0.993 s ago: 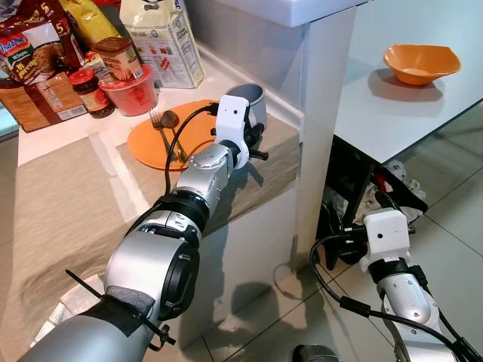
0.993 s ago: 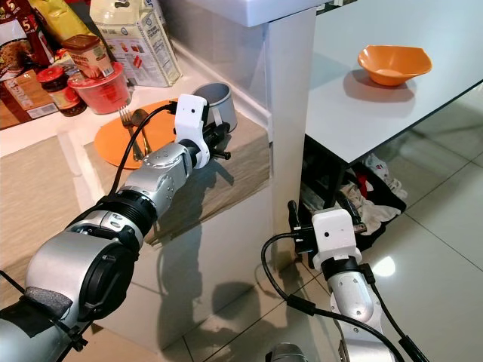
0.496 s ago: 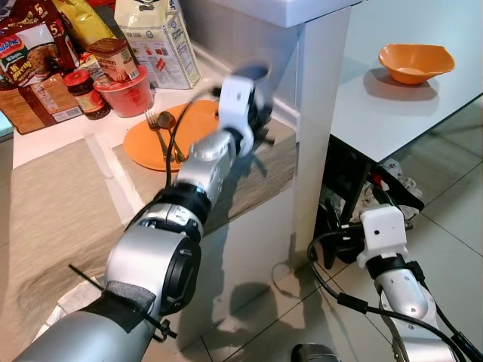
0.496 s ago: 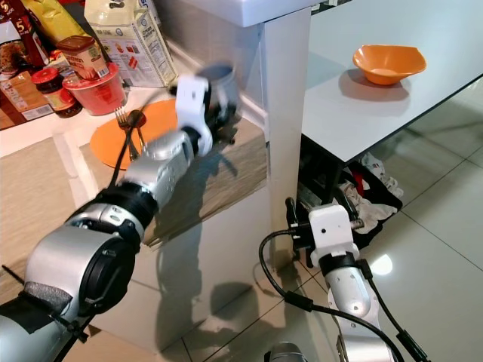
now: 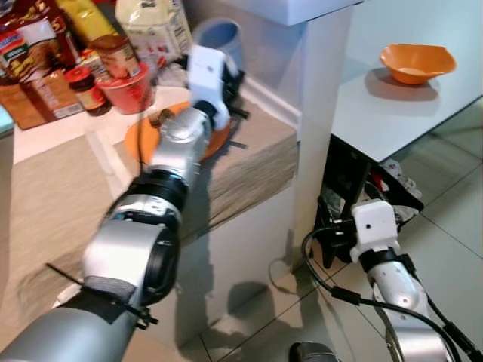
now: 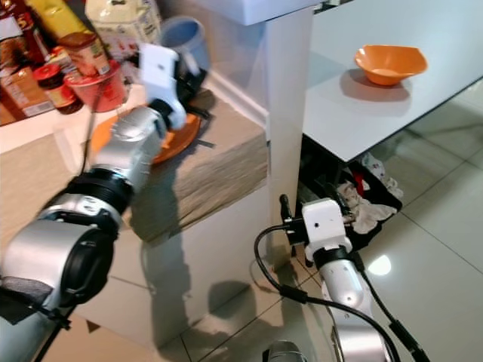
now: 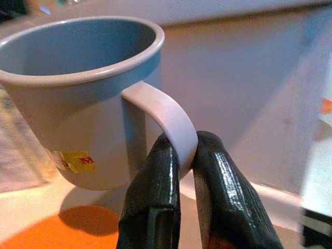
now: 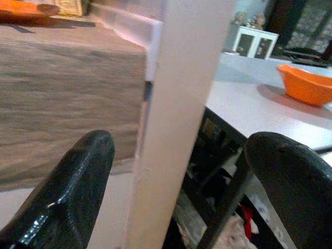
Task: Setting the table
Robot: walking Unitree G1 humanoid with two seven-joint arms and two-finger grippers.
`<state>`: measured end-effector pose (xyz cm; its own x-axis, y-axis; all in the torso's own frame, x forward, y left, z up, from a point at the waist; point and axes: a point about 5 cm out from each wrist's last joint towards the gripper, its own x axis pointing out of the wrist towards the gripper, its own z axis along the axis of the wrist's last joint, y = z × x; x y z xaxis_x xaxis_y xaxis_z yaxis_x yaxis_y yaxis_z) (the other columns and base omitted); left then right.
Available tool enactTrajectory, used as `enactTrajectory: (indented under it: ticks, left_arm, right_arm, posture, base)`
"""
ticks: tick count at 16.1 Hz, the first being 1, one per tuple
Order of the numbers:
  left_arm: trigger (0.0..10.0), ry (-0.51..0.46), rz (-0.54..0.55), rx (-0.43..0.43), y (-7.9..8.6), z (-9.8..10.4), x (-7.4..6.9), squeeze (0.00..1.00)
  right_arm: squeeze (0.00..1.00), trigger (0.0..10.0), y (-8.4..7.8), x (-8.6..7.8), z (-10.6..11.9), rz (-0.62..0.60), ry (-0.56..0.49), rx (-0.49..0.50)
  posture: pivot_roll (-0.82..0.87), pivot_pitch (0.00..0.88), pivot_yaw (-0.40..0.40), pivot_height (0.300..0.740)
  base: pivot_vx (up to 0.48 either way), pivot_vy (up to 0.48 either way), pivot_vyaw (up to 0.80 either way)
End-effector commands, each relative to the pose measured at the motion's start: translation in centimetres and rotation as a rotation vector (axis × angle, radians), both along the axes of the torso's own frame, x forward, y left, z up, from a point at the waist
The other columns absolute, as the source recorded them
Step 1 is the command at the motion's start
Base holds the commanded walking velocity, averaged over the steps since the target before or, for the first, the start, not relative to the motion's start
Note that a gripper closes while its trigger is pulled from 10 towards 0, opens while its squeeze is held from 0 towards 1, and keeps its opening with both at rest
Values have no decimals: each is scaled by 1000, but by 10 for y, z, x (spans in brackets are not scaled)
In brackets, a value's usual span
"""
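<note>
The white table [image 5: 392,105] carries an orange bowl [image 5: 417,62]. Well left of it, on the counter [image 5: 249,162], lies an orange plate [image 6: 178,140], partly hidden by the arm. Above the plate, the left gripper [image 7: 181,171] pinches the handle of a grey-blue mug [image 7: 83,98]; the wrist view shows this pinch. The right gripper [image 8: 181,181] hangs spread beside the counter.

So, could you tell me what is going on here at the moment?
The robot is setting the table. Its left pincer is shut on the handle of a grey mug, holding it in the air above the orange plate on the counter. The right pincer hangs open, low beside the white post. An orange bowl sits on the dining table.
</note>
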<state>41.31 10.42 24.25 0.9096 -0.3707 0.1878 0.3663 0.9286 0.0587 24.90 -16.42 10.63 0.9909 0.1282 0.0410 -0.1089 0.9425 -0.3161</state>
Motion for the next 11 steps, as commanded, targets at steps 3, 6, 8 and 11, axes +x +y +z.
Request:
enactTrajectory:
  ticks: [3, 6, 8, 11]
  left_arm:
    - [0, -47, 122, 19, 39, 4, -2, 0]
    - [0, -67, 204, 27, 69, 0, -9, 0]
    - [0, -64, 248, 25, 88, -5, -18, 0]
    - [0, -83, 376, 39, 128, -10, -44, 0]
  right_arm:
    - [0, 10000, 11, 8, 1, 51, -10, 18]
    - [0, 10000, 16, 15, 1, 82, -13, 23]
    - [0, 10000, 18, 19, 1, 92, -16, 26]
    - [0, 10000, 19, 25, 0, 110, -21, 25]
  posture:
    - [-168, 0, 80, 736]
    - [-131, 0, 62, 736]
    - [-108, 0, 52, 736]
    - [-63, 0, 36, 736]
  base:
    - [0, 0, 0]
    - [0, 0, 0]
    - [0, 0, 0]
    - [0, 0, 0]
